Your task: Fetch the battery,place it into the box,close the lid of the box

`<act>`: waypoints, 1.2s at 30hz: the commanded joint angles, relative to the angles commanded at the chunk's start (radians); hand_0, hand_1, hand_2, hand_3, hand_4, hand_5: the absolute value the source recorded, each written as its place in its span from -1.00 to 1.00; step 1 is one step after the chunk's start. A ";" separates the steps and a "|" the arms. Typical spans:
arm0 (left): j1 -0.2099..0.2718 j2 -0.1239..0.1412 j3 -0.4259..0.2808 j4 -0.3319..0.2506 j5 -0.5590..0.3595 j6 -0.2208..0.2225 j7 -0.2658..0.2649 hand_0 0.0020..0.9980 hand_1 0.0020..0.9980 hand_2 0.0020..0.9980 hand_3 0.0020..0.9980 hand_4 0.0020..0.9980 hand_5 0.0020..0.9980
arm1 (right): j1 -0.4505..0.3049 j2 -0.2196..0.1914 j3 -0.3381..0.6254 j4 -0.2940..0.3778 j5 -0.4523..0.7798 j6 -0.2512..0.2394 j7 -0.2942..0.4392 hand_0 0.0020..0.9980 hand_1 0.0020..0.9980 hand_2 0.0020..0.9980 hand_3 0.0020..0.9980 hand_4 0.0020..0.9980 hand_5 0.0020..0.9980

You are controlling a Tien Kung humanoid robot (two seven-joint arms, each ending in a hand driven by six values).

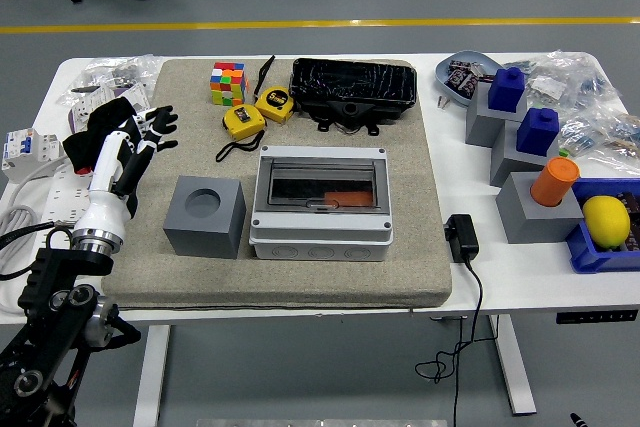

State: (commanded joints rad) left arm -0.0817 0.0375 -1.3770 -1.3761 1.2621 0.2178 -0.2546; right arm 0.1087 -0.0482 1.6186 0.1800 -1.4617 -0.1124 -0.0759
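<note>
Black-and-white, the left hand (125,142) hovers over the left edge of the grey mat (420,247), edge-on to the camera, fingers loosely curled and apart, holding nothing. Only a fingertip of the right hand is in view, at the bottom right edge.

Just to its right stands a grey block (205,215) with a round recess in its top; the recess looks empty. Beside that block sits the grey box (320,202). Its clear lid (320,185) lies flat over the opening, and an orange object (348,198) shows through it. Whether that object is the battery cannot be told; no other item on the table can be identified as a battery with confidence.

Beyond the box lie two yellow tape measures (258,112), a colour cube (228,82) and a black wrapped case (352,87).

Judgement: the lid appears shut with the object inside, so the task looks at or near its end. The next move calls for confirming the lid is seated, then keeping the hand clear of the block.
</note>
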 joint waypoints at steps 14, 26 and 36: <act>0.017 -0.015 -0.026 -0.008 -0.011 -0.040 0.016 0.30 0.35 0.31 0.35 1.00 1.00 | 0.015 -0.006 -0.053 0.000 0.046 0.026 0.000 0.64 0.55 0.59 0.62 1.00 1.00; 0.017 -0.020 -0.042 -0.011 -0.013 0.000 0.008 0.25 0.28 0.26 0.30 1.00 0.94 | 0.024 -0.008 -0.092 0.000 0.048 0.048 -0.026 0.57 0.45 0.50 0.55 1.00 1.00; 0.019 -0.021 -0.069 -0.018 -0.004 0.010 0.006 0.22 0.26 0.23 0.28 0.91 0.80 | 0.025 -0.004 -0.100 0.000 0.049 0.056 -0.036 0.57 0.43 0.47 0.54 1.00 1.00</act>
State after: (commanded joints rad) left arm -0.0624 0.0165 -1.4462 -1.3942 1.2577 0.2283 -0.2487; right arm 0.1337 -0.0521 1.5188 0.1800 -1.4130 -0.0567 -0.1119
